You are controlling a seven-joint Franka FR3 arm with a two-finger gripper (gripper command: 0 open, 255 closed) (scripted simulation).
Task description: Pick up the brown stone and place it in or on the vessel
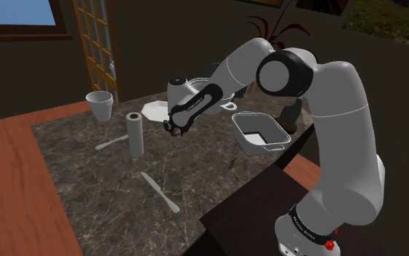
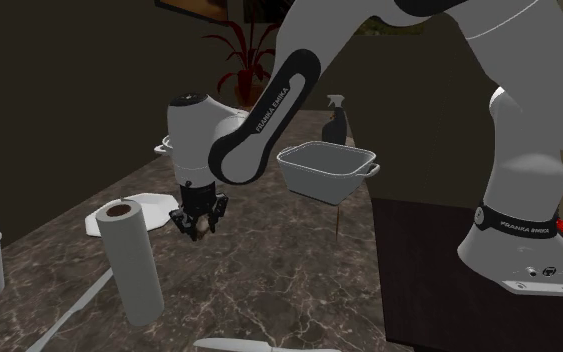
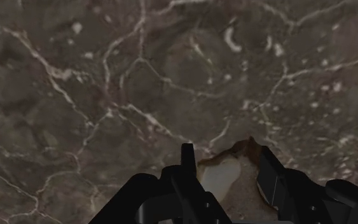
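While holding the brown stone [image 3: 224,181] in the gripper [image 2: 199,224] above the marble countertop [image 1: 115,196]: pick done, placement pending.

Judged roughly halfway: grasps and apparently lifts the stone clear of the countertop, left of centre in the shoulder view and the second exterior view alike. Leaves transfer and release outstanding; sits well apart from the grey rectangular vessel [image 1: 257,134], which holds nothing visible and lies right of centre in both exterior views. Closes the jaws partway only, stopped at the stone's width, with both black fingers [image 3: 187,167] pressed against its flanks. Touches nothing else. To finish: carry toward the vessel, position above its rim, lower, then part the jaws.
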